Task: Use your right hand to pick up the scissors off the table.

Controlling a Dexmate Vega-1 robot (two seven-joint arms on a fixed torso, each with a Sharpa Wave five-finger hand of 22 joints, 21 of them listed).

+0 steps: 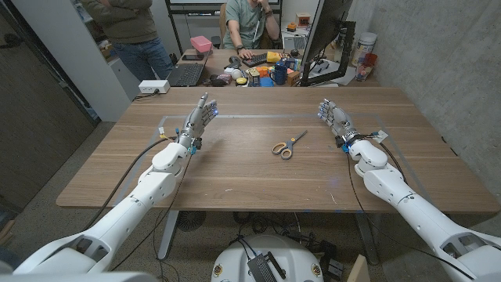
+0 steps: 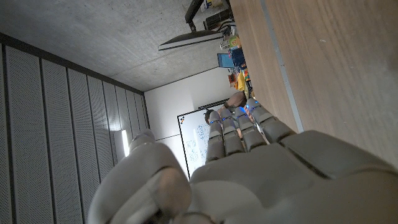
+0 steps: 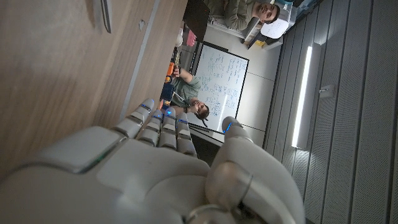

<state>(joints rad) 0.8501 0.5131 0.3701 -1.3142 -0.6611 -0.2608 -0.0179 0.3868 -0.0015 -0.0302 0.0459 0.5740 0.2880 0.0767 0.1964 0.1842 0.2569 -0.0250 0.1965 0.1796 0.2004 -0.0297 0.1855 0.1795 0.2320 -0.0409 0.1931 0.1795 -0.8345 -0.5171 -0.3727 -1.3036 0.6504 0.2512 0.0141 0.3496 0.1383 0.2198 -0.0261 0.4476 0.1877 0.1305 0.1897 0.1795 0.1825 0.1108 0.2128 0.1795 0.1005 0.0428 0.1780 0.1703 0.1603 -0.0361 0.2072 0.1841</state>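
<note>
Wood-grain table (image 1: 235,168) fills my head view, brown and matte, with concrete wall to the right and a cluttered desk (image 1: 258,74) behind it where one person (image 1: 249,23) sits and another (image 1: 133,31) stands. I see the scissors (image 1: 287,146) lying flat near the table's middle, orange handles toward me, blades pointing away and to the right. My right hand (image 1: 337,120) hovers edge-down well to the right of them, fingers apart, holding nothing; my left hand (image 1: 200,117) hovers likewise well to the left, also released and unladen. A monitor (image 1: 325,35) stands at the far right corner. From the left wrist I look along the palm of the left hand (image 2: 249,168), fingers straight, past the table (image 2: 336,68) to a grey ceiling and a whiteboard (image 2: 196,140). From the right wrist, the right hand (image 3: 155,168) shows fingers extended over the table (image 3: 62,68), with a scissor blade tip (image 3: 106,15) at the edge, a whiteboard (image 3: 221,78) and perforated grey panels (image 3: 348,124) beyond.
</note>
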